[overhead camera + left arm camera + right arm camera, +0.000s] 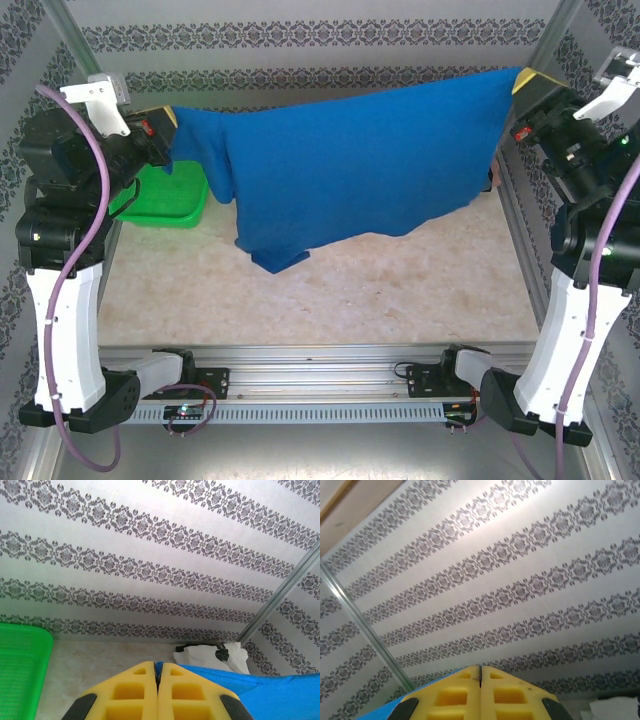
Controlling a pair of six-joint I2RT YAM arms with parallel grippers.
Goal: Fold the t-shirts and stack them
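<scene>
A royal-blue t-shirt (360, 165) hangs spread in the air above the table, stretched between both grippers. My left gripper (168, 120) is shut on its upper left corner, and my right gripper (521, 80) is shut on its upper right corner, slightly higher. In the left wrist view the yellow jaws (158, 672) are pressed together, with the blue cloth (260, 692) running off to the right. In the right wrist view the closed gripper (480, 672) has blue cloth (377, 712) showing at the lower left. A white t-shirt (207, 657) with black marks lies crumpled by the back wall.
A green mesh basket (165, 198) stands at the back left of the table (380, 290), partly behind the left arm. Patterned walls and metal corner posts (280, 597) close in the back and sides. The shirt's lower hem hangs just above the tabletop.
</scene>
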